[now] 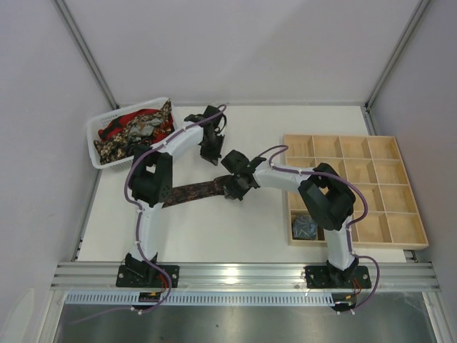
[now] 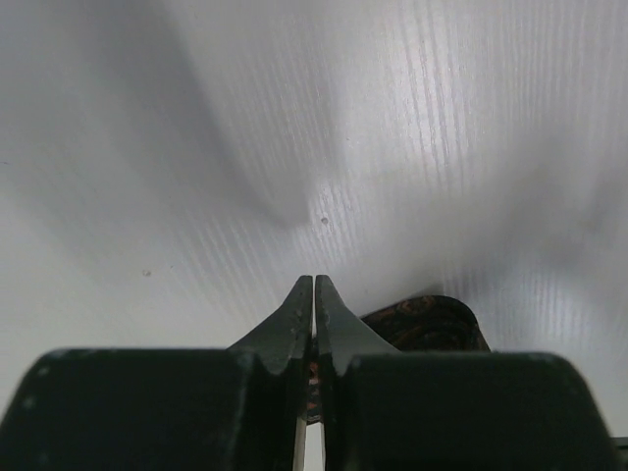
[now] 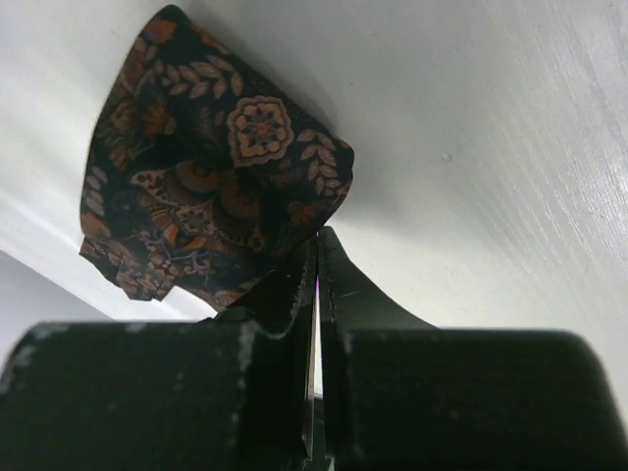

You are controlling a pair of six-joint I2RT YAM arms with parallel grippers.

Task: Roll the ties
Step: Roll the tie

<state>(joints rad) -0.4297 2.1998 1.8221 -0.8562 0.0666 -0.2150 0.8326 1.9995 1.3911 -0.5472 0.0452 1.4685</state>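
A dark brown tie (image 1: 196,191) with an orange floral pattern lies across the white table between the two arms. My right gripper (image 1: 234,189) is at its right end. In the right wrist view the jaws (image 3: 317,234) are shut, and the tie's wide folded end (image 3: 216,167) meets their tips and overlaps the left finger. My left gripper (image 1: 213,153) sits just behind it. Its jaws (image 2: 314,280) are shut, with a strip of patterned fabric showing between them. A fold of the tie (image 2: 432,319) bulges to the right of them.
A white basket (image 1: 96,146) at the back left holds several loose ties (image 1: 136,132) in red, gold-black and grey. A wooden compartment tray (image 1: 353,189) lies on the right, with one rolled grey-blue tie (image 1: 305,227) in its near-left cell.
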